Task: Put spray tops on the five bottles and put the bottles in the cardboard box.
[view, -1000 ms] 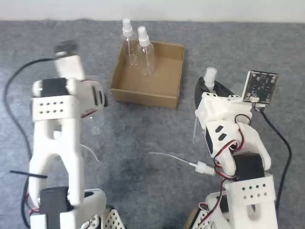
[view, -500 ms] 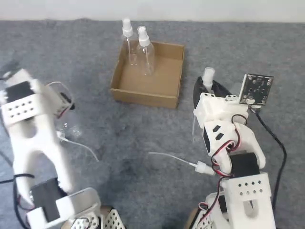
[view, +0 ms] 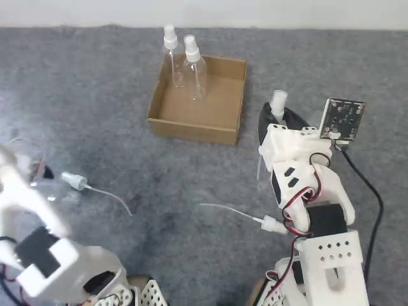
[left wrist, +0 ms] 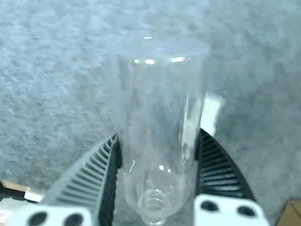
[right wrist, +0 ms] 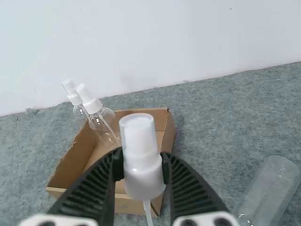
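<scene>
Two grippers, both loaded. Left gripper [left wrist: 158, 141] clamps a clear bottle [left wrist: 160, 94] with no top; right gripper [right wrist: 139, 162] clamps a spray top [right wrist: 136, 136]. Beyond, the cardboard box [view: 194, 131] holds two capped bottles [view: 194, 73], upright. Two loose spray tops [view: 75, 182] lie on the table [view: 319, 64].

- I'm seeing soft, even light falling across the whole high view; the carpet [view: 76, 70] is showing only faint shadows.
- Small highlights are glinting on the clear bottle [left wrist: 160, 122].
- The white wall [right wrist: 188, 37] is glowing brightly.
</scene>
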Robot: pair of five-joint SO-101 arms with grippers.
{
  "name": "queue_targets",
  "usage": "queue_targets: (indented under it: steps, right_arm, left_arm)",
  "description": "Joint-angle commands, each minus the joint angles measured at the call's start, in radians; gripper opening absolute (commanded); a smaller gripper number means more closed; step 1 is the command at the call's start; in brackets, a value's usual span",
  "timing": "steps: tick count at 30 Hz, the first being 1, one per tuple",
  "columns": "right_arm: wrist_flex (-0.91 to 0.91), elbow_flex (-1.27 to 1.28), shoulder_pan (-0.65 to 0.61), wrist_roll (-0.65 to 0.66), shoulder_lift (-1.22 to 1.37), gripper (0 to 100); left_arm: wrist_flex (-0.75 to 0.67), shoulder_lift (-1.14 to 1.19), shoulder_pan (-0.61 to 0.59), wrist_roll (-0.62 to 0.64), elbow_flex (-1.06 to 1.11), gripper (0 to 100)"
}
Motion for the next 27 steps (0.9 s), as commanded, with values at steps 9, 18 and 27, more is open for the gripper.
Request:
queue_targets:
  steps: [9,18,27]
  right_arm:
    - [-0.035,-0.012,0.007,-0.003,-0.027,0.7]
    - [-0.035,-0.012,0.005,-0.003,-0.027,0.7]
    - [-0.035,-0.012,0.005,-0.003,-0.028,0.7]
  left_arm:
    - [-0.084,0.166,-0.094,-0.100,-0.047,14]
    - [0.072,0.192,-0.092,-0.258,-0.203,15]
    - [0.097,0.193,-0.068,-0.242,-0.203,31]
